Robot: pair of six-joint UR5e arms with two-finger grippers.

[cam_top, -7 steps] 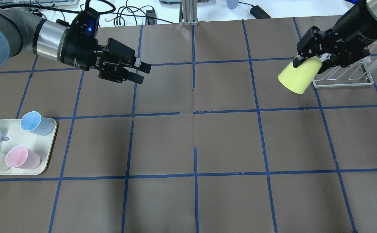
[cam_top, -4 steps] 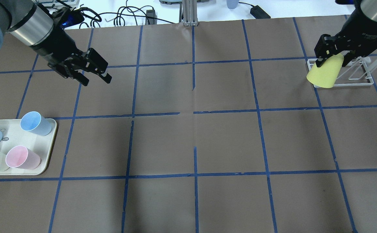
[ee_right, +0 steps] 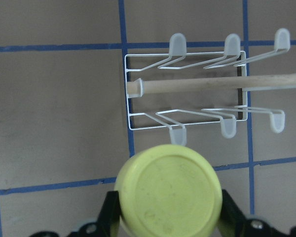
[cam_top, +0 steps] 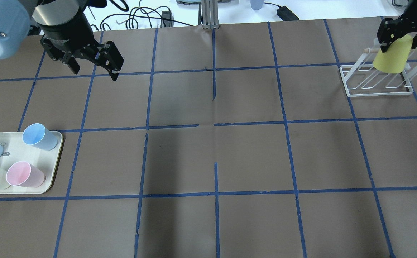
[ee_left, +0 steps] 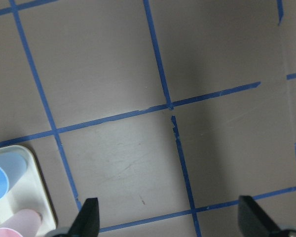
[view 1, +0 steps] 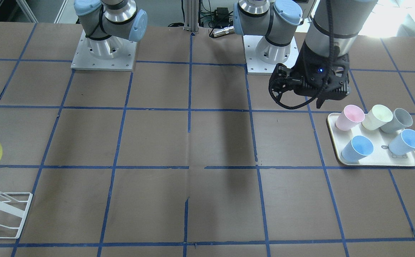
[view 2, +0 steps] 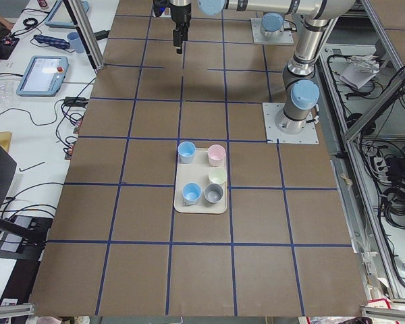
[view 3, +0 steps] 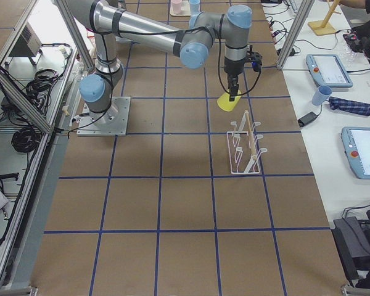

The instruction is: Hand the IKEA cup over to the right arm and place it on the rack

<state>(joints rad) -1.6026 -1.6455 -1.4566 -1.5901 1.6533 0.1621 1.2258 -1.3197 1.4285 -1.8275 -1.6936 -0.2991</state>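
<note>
Placing step: my right hand (cam_top: 398,43) pinches the yellow plastic tumbler (cam_top: 390,59) mouth-down by the white wire rack (cam_top: 377,94) (left hand (cam_top: 95,71) spread); next, lower onto a prong (ee_right: 178,132).

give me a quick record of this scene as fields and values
IKEA cup: yellow, mouth down, held in the air by the rack, on no rod
right gripper: shut on the IKEA cup
rack: white wire with a wooden bar, standing on the table
left gripper: open, holding nothing
tray: holds five cups: pink, cream, grey, two blue
task stage: handover done, placing not yet done
</note>
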